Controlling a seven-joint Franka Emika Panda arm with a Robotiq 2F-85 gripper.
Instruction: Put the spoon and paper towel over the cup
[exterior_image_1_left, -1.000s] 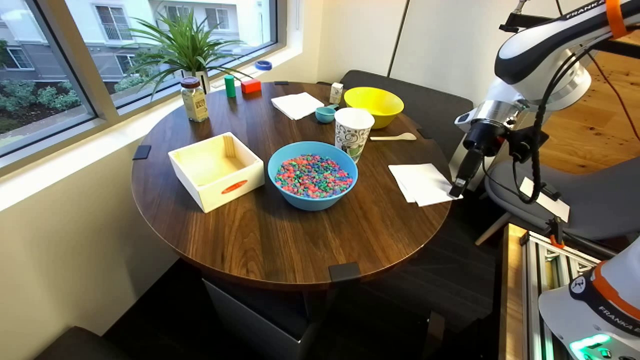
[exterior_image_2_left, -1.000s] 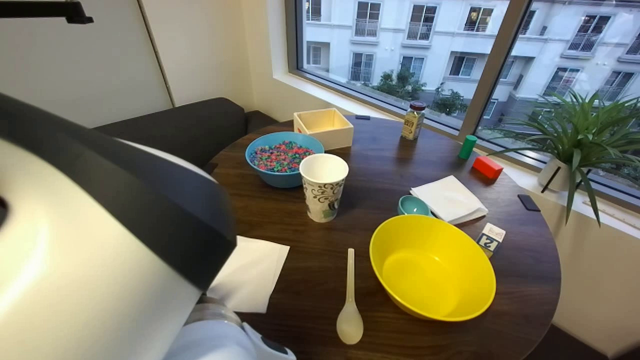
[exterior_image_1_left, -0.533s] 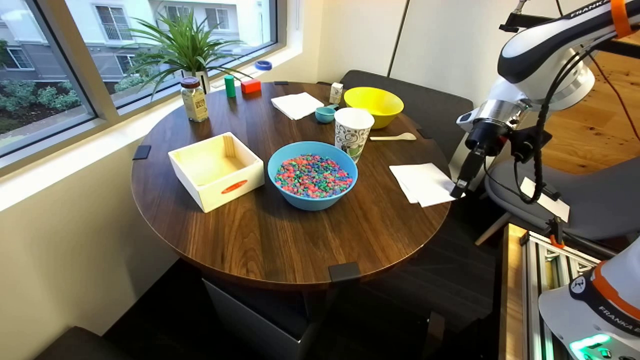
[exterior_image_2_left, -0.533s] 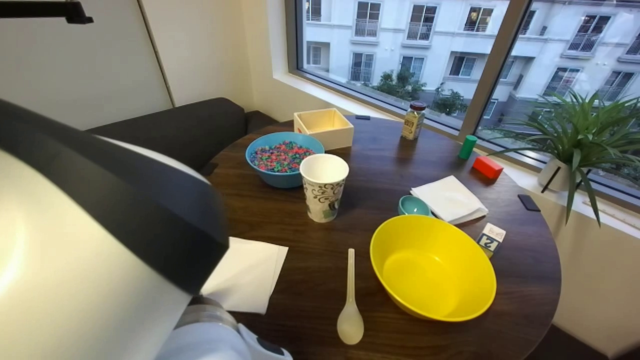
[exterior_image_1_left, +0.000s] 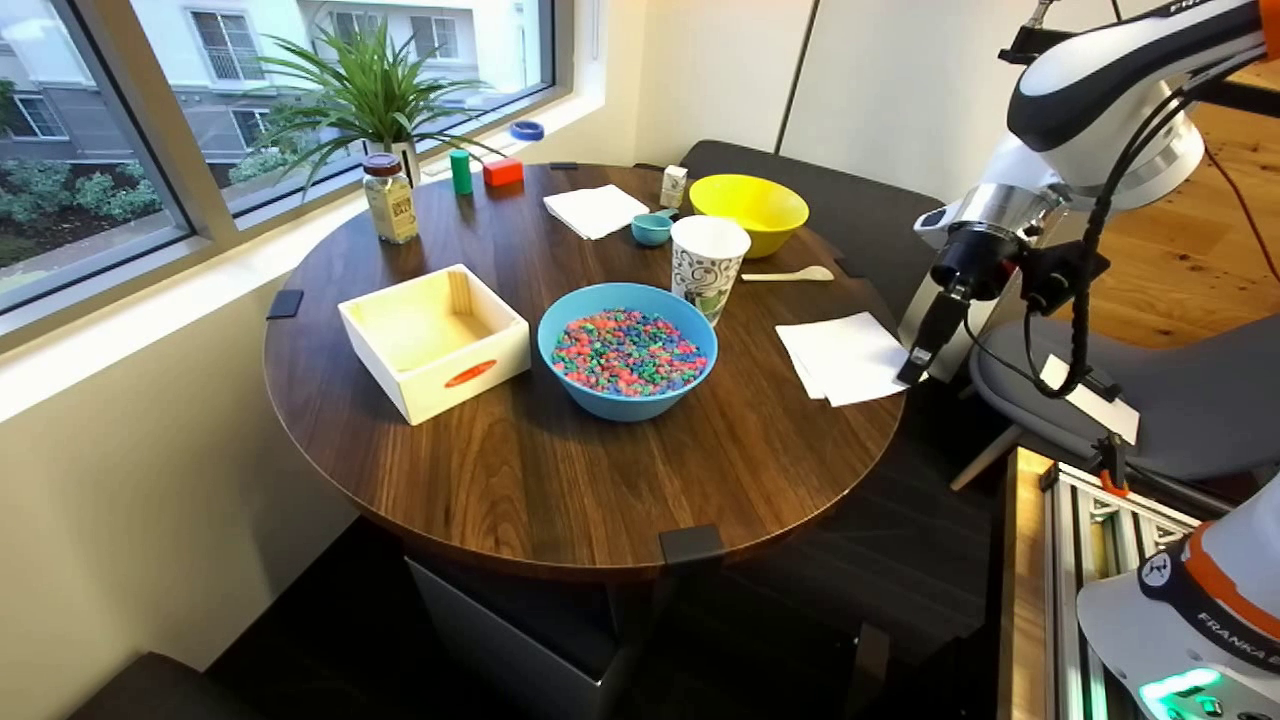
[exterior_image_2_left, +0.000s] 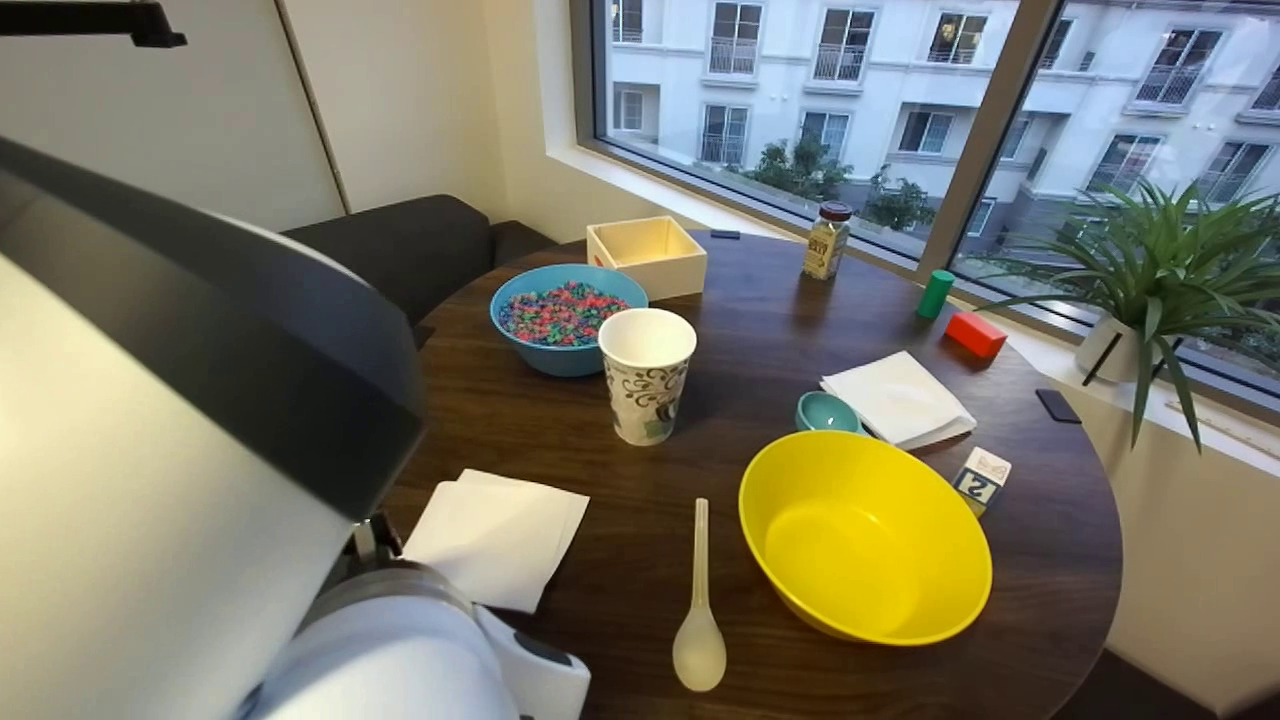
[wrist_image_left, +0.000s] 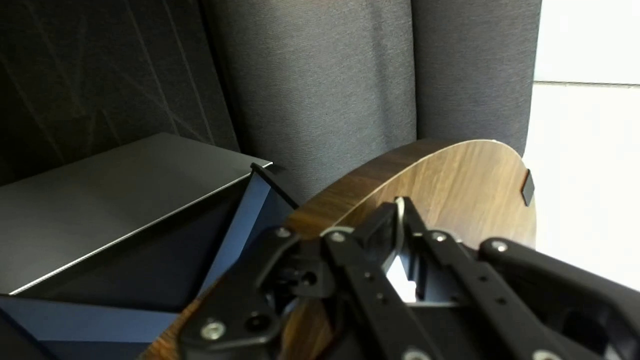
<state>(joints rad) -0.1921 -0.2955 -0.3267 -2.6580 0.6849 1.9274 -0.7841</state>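
Note:
The paper towel (exterior_image_1_left: 842, 358) is a thin white napkin by the table's edge, on the robot's side. At its corner sits my gripper (exterior_image_1_left: 913, 372), shut on it. In the wrist view a pale folded strip of the paper towel (wrist_image_left: 400, 212) shows pinched between the fingertips of my gripper (wrist_image_left: 399, 202). The white patterned paper cup (exterior_image_2_left: 648, 385) stands upright, its mouth uncovered. Flat on the wood lies the pale spoon (exterior_image_2_left: 700, 645), between the towel and the yellow bowl. The arm hides the gripper's fingers and one towel corner in an exterior view.
Close to the cup is a blue bowl (exterior_image_1_left: 628, 395) of colored bits. A yellow bowl (exterior_image_2_left: 865, 540), a teal scoop (exterior_image_2_left: 828, 412), a lettered block (exterior_image_2_left: 982, 478) and a second white napkin (exterior_image_2_left: 900, 398) are grouped together. A wooden box (exterior_image_1_left: 435, 345) and a salt jar (exterior_image_1_left: 390, 200) stand farther off.
My gripper has shut on the towel's corner and risen slightly. The paper towel has slid a little toward the cup and spoon, turning slightly. Cup and spoon stay put.

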